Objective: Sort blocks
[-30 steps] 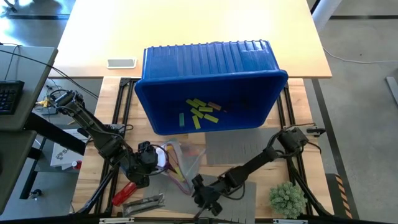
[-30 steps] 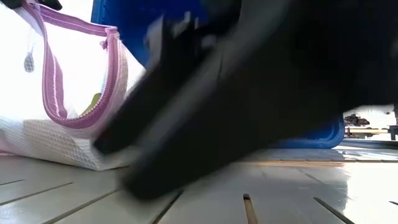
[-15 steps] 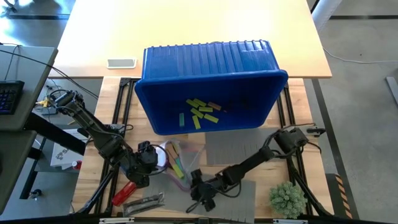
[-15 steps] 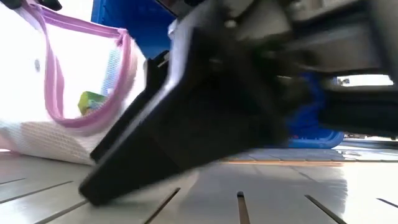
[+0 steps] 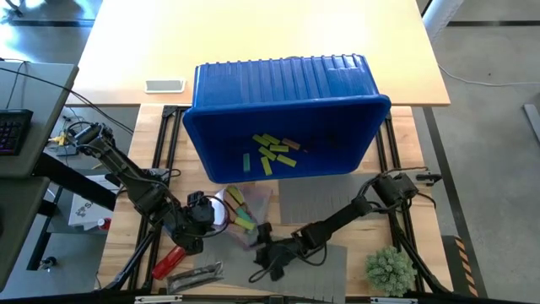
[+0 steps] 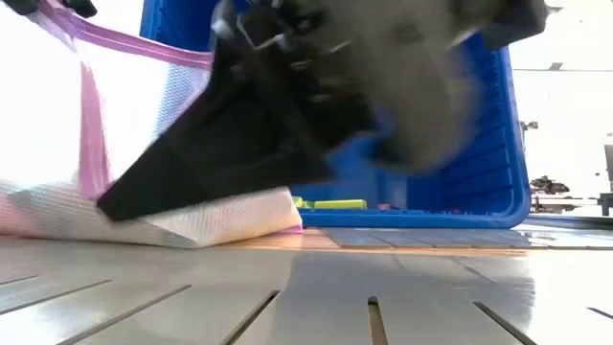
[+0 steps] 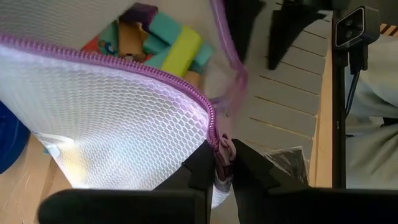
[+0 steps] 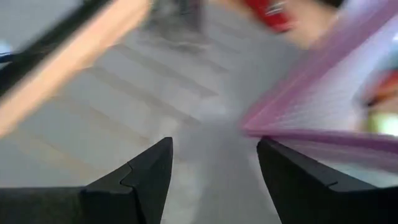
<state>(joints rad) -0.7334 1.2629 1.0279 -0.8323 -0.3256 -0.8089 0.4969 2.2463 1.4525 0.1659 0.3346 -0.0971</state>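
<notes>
Nearest the front edge of the table we see the right gripper, low over a grey mat. Its two fingers stand well apart with nothing between them. Bare slatted surface lies just ahead of it, and the purple zip edge of the mesh bag runs close beside that gap.

To its left, the left gripper sits at the bag's left side. Its fingers are closed on the purple zip edge, holding the mouth of the bag up and open. In the low view the bag rests on the table, with the right arm's dark body crossing in front of it.

Inside the bag we count at least five blocks: two teal, one lime, one tan and one purple; others are partly hidden.

A red tool lies at the table's front left corner, near the left arm.

Farther back, a blue bin spans the middle of the table, tipped with its opening facing the arms. We count about eight blocks in the bin, mostly lime, with one teal and one tan. Open wood shows between the bin's lip and the bag.
</notes>
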